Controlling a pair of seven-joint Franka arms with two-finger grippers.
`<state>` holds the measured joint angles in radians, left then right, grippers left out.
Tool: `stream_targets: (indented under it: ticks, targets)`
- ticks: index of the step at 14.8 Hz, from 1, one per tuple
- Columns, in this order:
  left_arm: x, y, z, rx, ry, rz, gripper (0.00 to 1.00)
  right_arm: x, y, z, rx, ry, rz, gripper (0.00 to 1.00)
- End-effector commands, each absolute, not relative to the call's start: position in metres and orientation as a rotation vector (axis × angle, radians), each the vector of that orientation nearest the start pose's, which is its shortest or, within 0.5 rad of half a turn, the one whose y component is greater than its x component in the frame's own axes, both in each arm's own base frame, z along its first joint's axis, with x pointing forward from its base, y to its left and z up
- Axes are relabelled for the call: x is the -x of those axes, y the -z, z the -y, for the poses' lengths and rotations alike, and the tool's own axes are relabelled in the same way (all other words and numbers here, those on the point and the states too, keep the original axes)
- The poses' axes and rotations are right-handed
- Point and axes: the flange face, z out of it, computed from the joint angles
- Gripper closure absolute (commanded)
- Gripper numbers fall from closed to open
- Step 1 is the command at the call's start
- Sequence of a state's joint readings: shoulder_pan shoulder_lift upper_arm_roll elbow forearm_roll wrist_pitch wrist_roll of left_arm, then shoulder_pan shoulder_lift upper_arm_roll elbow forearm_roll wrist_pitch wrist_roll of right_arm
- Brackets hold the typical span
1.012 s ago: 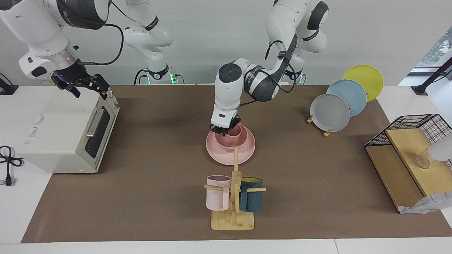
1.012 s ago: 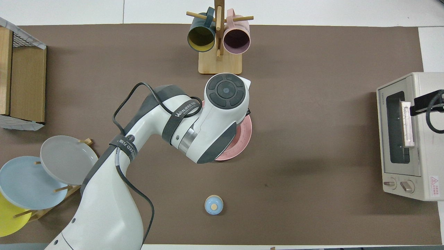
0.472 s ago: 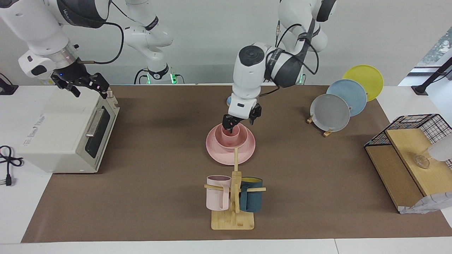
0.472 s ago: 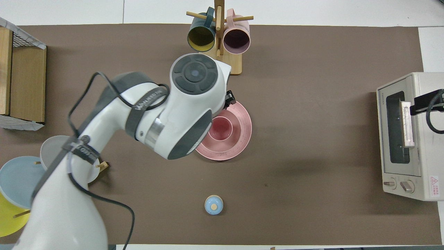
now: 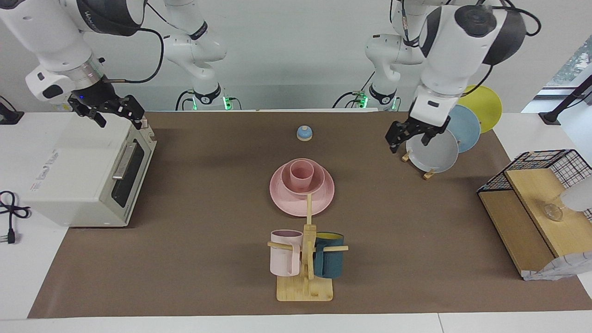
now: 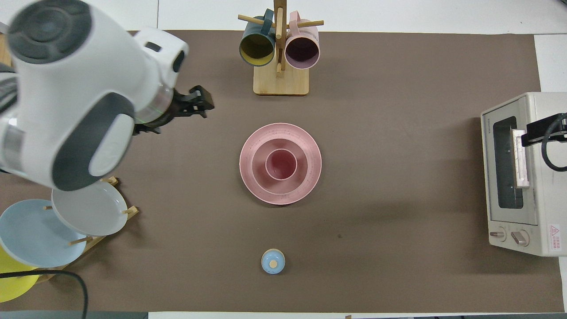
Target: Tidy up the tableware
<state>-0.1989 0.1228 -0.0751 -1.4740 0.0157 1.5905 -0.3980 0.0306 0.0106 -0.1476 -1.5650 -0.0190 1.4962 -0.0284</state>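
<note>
Facing view: left hand (image 5: 411,134) raised, open, empty.

The pink plate (image 6: 280,195) lies at the middle of the table (image 6: 398,133); the pink bowl (image 6: 261,177) sits on it and the pink cup (image 6: 281,164) stands inside the bowl. At the plate's twelve o'clock stands the mug rack (image 6: 280,82); at six o'clock, a small blue bell (image 6: 273,261). The left gripper (image 6: 201,102) hangs at about ten o'clock, jaws apart, empty. The toaster oven (image 6: 522,173) sits at three o'clock.

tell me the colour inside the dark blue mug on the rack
Yellow inside the dark blue mug; clearest in the overhead view.
</note>
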Motion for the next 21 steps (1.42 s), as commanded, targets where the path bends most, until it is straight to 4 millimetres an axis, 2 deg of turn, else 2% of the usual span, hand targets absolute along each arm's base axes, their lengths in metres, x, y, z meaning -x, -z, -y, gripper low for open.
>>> stream_targets:
  ticks: [1, 4, 6, 9, 13, 21]
  targets:
    - [-0.552, -0.595, 0.118, 3.103, -0.069, 0.068, 0.0, -0.541, -0.62, 0.065, 3.14, -0.117, -0.111, 0.0]
    - [-0.529, -0.586, 0.089, 3.095, -0.104, -0.019, 0.0, -0.541, -0.619, 0.067, 3.139, -0.121, -0.116, 0.0]
    - [-0.526, -0.586, 0.081, 3.093, -0.122, -0.025, 0.0, -0.54, -0.619, 0.069, 3.138, -0.126, -0.121, 0.0]
    - [-0.53, -0.592, 0.083, 3.099, -0.096, -0.011, 0.0, -0.54, -0.619, 0.065, 3.139, -0.126, -0.111, 0.0]
    - [-0.527, -0.621, 0.091, 3.176, -0.098, 0.003, 0.0, -0.54, -0.619, 0.068, 3.139, -0.126, -0.119, 0.0]
    - [-0.523, -0.617, 0.089, 3.173, -0.127, 0.011, 0.0, -0.54, -0.618, 0.067, 3.138, -0.131, -0.116, 0.0]
